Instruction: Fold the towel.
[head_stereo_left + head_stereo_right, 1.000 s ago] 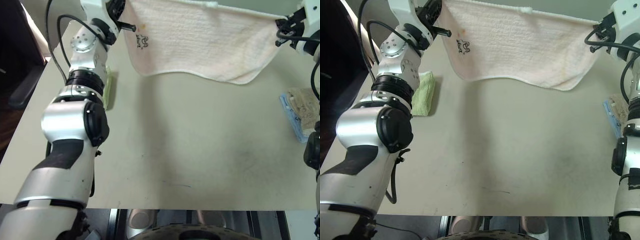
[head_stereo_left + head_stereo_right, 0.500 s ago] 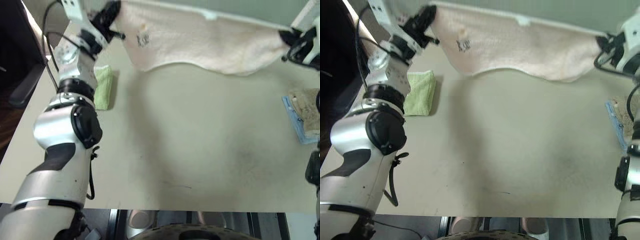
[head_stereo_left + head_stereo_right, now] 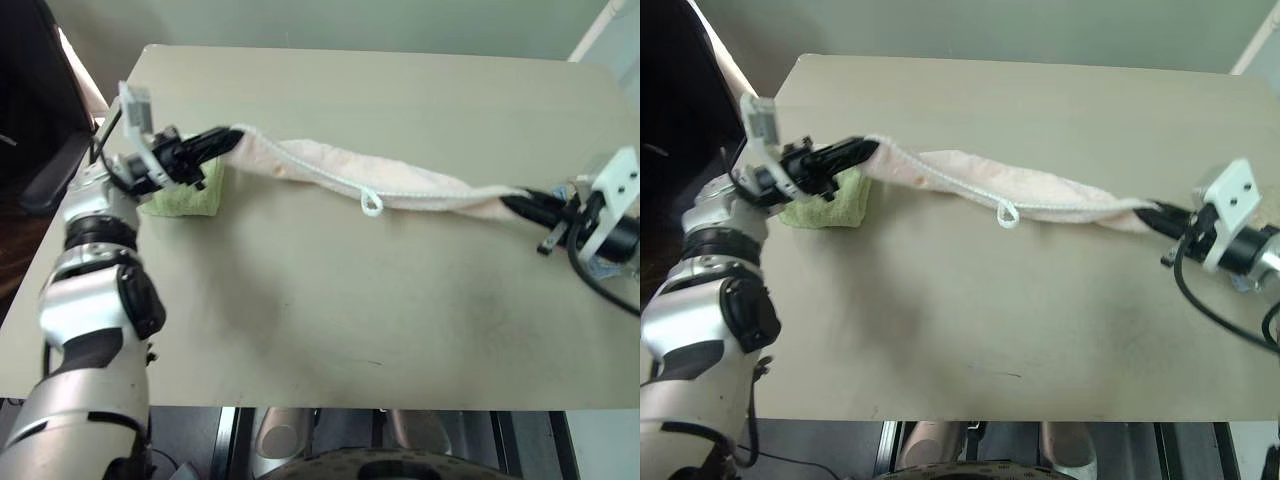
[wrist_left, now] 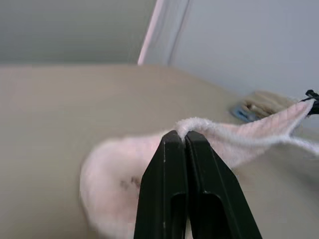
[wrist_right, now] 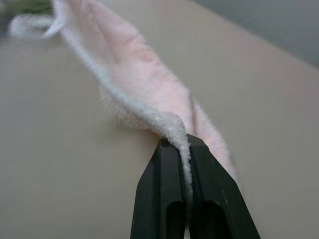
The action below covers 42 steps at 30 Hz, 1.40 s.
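The pale pink towel (image 3: 400,180) stretches as a narrow, bunched band low over the table (image 3: 330,310), running from left to right. Its white edging faces up and a small white loop (image 3: 372,205) hangs near the middle. My left gripper (image 3: 225,140) is shut on the towel's left end, next to the green cloth. My right gripper (image 3: 515,203) is shut on the right end. In the left wrist view the fingers (image 4: 172,164) pinch a white-edged corner of the towel (image 4: 114,174). The right wrist view shows the black fingers (image 5: 164,189) pressed together on the towel's (image 5: 134,74) edge.
A folded green cloth (image 3: 185,195) lies at the table's left side under the left gripper. Beige and blue cloths (image 4: 259,102) sit by the right edge, behind the right gripper. A dark chair (image 3: 40,170) stands off the left edge.
Both grippers have come down and back toward me. The towel, which hung spread out high between them, now lies low and gathered into a narrow band.
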{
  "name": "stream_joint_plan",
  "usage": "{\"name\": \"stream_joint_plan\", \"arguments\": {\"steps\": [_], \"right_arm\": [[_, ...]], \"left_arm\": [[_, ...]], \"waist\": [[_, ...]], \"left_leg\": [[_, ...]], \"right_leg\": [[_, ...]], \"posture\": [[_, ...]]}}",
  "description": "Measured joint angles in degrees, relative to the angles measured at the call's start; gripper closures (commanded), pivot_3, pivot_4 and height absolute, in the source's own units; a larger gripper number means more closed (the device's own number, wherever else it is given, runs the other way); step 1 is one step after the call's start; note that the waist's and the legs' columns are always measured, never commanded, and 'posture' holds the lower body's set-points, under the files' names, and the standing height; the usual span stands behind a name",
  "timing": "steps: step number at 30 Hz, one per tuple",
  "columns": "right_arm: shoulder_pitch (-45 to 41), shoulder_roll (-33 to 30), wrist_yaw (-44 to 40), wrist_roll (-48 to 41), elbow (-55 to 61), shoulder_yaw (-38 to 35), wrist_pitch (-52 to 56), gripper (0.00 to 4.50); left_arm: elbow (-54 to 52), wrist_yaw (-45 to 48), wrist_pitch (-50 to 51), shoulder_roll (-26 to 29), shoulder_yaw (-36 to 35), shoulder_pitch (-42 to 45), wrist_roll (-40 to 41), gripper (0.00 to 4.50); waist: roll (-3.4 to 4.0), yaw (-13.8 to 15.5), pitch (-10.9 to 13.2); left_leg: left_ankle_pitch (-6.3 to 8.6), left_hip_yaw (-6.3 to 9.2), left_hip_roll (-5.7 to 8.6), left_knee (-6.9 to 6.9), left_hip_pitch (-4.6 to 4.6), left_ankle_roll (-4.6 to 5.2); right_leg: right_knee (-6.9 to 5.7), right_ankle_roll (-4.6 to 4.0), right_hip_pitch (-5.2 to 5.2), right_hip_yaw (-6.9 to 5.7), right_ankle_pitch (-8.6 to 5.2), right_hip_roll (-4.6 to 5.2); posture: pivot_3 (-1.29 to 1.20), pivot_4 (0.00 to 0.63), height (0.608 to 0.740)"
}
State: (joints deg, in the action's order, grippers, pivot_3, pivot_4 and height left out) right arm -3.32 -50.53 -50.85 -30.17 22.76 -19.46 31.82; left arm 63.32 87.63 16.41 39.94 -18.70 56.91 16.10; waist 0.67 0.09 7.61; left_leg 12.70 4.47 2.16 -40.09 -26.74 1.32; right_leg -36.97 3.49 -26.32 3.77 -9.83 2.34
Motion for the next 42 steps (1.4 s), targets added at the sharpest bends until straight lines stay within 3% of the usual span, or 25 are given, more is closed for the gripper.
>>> {"name": "stream_joint_plan", "arguments": {"steps": [4, 7, 9, 15, 21, 26, 31, 36, 38, 42], "right_arm": [[7.27, -0.55, -1.56, 0.00, 3.45, 0.01, 0.32, 4.50], [13.15, -2.03, -3.72, 0.06, 5.22, -0.37, 0.24, 4.50], [15.37, -2.44, -4.70, 0.28, 5.81, -0.68, -0.14, 4.50], [21.45, -4.47, -8.33, 1.91, 6.67, -3.24, -2.34, 4.50], [29.05, -6.63, -14.28, 3.21, 7.28, -6.60, -4.50, 4.50], [30.78, -8.37, -16.76, 4.93, 7.10, -6.72, -5.73, 4.50], [22.25, -8.07, -15.65, 2.23, 5.36, -6.33, -3.84, 4.50], [17.15, -5.66, -13.49, 1.37, 2.40, -4.92, -2.40, 4.50], [13.51, -3.81, -11.71, 0.03, 1.56, -4.73, -1.22, 4.50], [10.46, -2.67, -9.55, -1.71, 1.20, -4.26, 0.84, 4.50]], "left_arm": [[-11.96, 1.49, 12.45, 3.34, 2.56, -9.72, 2.71, 4.46], [-21.83, 1.81, 18.76, 5.51, 5.46, -20.27, 4.23, 4.46], [-25.85, 1.78, 21.25, 6.25, 6.31, -23.87, 5.18, 4.46], [-41.83, 1.79, 28.64, 11.16, 7.16, -34.61, 10.25, 4.46], [-47.39, 1.72, 29.34, 14.42, 8.61, -41.95, 12.07, 4.46], [-47.83, 1.44, 29.28, 15.60, 8.67, -42.18, 13.50, 4.46], [-42.83, -0.14, 26.31, 15.19, 9.49, -37.78, 12.98, 4.46], [-38.88, -1.98, 24.62, 12.27, 9.78, -34.74, 12.87, 4.46], [-36.20, -3.10, 23.28, 10.71, 9.74, -32.84, 12.77, 4.46], [-32.09, -4.76, 17.68, 8.14, 9.66, -30.21, 11.82, 4.46]], "waist": [[0.00, 0.04, 0.00], [-0.07, 0.07, -0.04], [-0.17, 0.17, -0.10], [-0.25, 0.15, -0.15], [-0.29, 0.18, -0.18], [-0.35, 0.14, -0.22], [-0.40, 0.10, -0.25], [-0.41, 0.12, -0.26], [-0.41, 0.14, -0.26], [-0.42, 0.18, -0.26]], "left_leg": [[-0.17, 0.06, 0.08, 0.04, 0.15, 0.41], [-0.16, 0.14, 0.07, 0.07, 0.75, 0.33], [0.26, 0.24, 0.08, 0.08, 0.90, -0.42], [0.36, 0.25, 0.08, 0.11, 0.86, -0.61], [0.47, 0.28, 0.05, 0.35, 0.73, -0.79], [0.51, 0.30, 0.06, 0.53, 0.74, -0.86], [0.46, 0.30, 0.05, 0.73, 0.81, -0.90], [0.26, 0.29, 0.03, 1.07, 0.80, -0.88], [-0.10, 0.29, 0.01, 1.10, 0.79, -0.41], [-0.43, 0.29, 0.02, 1.15, 0.78, -0.70]], "right_leg": [[0.03, -0.08, 0.19, 0.04, 0.29, 0.02], [0.02, 0.01, 0.73, 0.02, 0.24, -0.02], [0.03, 0.34, 0.86, 0.01, 0.02, -0.06], [0.04, 0.30, 0.79, 0.05, -0.01, -0.06], [0.03, 0.04, 0.53, 0.05, -0.18, -0.09], [0.04, -0.14, 0.45, 0.07, -0.22, -0.09], [0.04, -0.25, 0.38, 0.08, -0.16, -0.09], [0.07, -0.57, 0.27, 0.04, -0.01, -0.07], [0.06, -0.59, 0.24, -0.02, -0.02, -0.08], [0.08, -0.53, 0.25, -0.04, -0.07, -0.07]], "posture": [[0.00, 0.150, 0.728], [0.00, 0.150, 0.728], [0.00, 0.150, 0.728], [0.00, 0.150, 0.728], [0.00, 0.150, 0.728], [0.00, 0.150, 0.728], [0.00, 0.150, 0.728], [0.00, 0.150, 0.728], [0.00, 0.150, 0.728], [0.00, 0.150, 0.728]]}}
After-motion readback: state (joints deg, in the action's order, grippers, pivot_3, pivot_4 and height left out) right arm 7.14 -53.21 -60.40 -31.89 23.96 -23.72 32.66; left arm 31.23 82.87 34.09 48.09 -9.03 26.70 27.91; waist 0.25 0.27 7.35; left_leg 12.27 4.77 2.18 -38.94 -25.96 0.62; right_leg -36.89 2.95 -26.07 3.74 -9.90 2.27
